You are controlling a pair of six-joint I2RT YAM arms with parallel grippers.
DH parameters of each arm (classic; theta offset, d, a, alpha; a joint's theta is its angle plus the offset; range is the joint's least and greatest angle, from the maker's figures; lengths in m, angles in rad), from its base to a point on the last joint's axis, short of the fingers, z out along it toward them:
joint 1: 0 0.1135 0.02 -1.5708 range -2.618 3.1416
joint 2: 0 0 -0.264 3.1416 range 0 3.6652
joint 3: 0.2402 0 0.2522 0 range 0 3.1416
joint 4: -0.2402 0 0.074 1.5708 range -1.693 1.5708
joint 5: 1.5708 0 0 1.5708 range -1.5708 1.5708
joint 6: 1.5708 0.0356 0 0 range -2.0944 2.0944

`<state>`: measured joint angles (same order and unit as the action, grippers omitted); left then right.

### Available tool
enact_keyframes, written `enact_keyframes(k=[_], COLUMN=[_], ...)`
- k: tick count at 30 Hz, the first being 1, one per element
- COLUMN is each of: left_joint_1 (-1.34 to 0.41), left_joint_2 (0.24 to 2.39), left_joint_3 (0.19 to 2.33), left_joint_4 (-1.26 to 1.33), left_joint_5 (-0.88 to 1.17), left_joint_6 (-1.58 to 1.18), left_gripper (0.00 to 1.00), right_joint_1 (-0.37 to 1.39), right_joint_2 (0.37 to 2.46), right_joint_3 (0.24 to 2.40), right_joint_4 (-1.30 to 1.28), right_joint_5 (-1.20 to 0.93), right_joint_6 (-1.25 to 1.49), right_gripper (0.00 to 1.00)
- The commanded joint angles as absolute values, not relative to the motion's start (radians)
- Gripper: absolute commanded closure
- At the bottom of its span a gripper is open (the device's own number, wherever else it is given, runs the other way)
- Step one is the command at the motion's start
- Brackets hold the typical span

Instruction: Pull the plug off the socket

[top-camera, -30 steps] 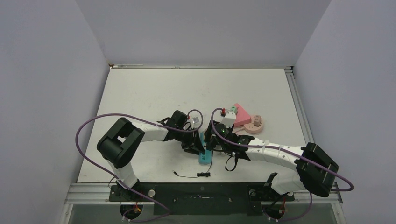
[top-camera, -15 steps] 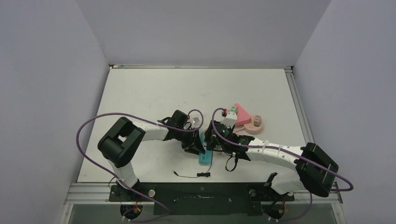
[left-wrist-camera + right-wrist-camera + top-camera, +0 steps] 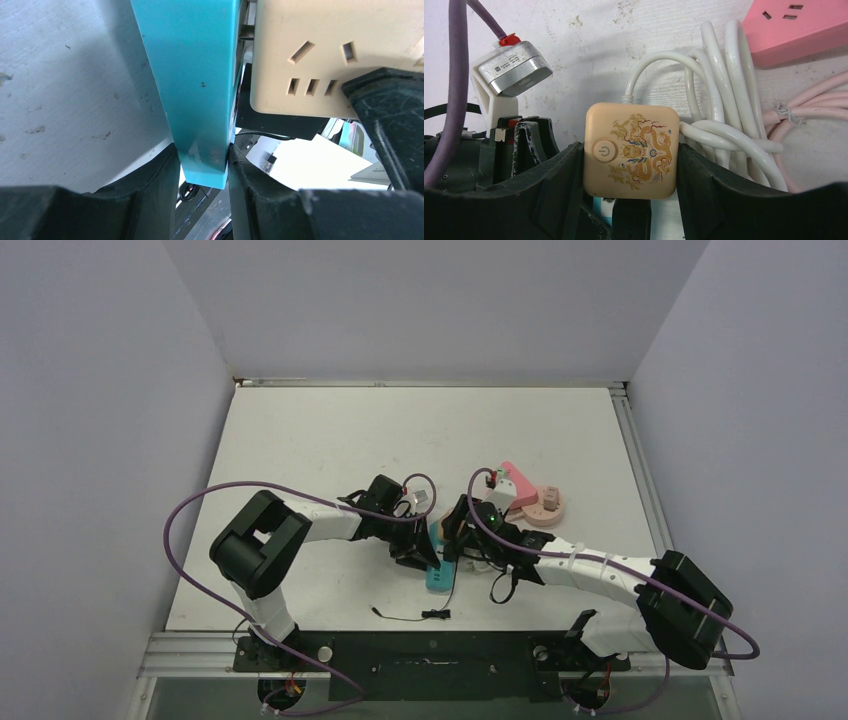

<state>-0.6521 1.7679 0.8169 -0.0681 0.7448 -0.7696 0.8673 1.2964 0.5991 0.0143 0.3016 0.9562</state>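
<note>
Swung a little rightward since a second ago: right arm (image 3: 585, 567); unchanged, left arm (image 3: 320, 525). Clamped by the right gripper (image 3: 629, 170): cream cube plug (image 3: 630, 135) — printed with a gold dragon and a power symbol on its round button. Pinched tight in the left gripper (image 3: 202, 165): teal power strip (image 3: 190, 75), mid-table between both arms, metal pins (image 3: 245, 32) bridging the narrow gap to the cube. Just beyond — pink power strip (image 3: 796, 30), beside coiled white cord (image 3: 734, 142).

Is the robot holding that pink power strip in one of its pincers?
No, the pink power strip lies free on the table, while the right pincer grips the beige cube.
</note>
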Motion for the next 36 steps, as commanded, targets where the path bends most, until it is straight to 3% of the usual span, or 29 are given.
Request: enact_keyframes(k=[1,21,36], left_joint_1=[-0.655,-0.649,-0.632], left_joint_2=[1.792,1.804,1.796], left_joint_3=[0.832,0.841,0.85], left_joint_4=[-0.096,-0.109,-0.122], left_joint_5=[0.709,0.707,0.707], left_joint_6=[-0.726,-0.717,-0.706], left_gripper=[1.0,1.0,1.0], right_joint_1=[0.847,1.013,1.014], right_joint_2=[1.274,1.331,1.341], right_joint_3=[0.589,0.717,0.73], right_joint_4=[0.053,-0.126,-0.118], right_joint_5=[0.34,0.623,0.594], right_joint_6=[0.972,0.933,0.913], right_gripper=[0.95,0.95,0.95])
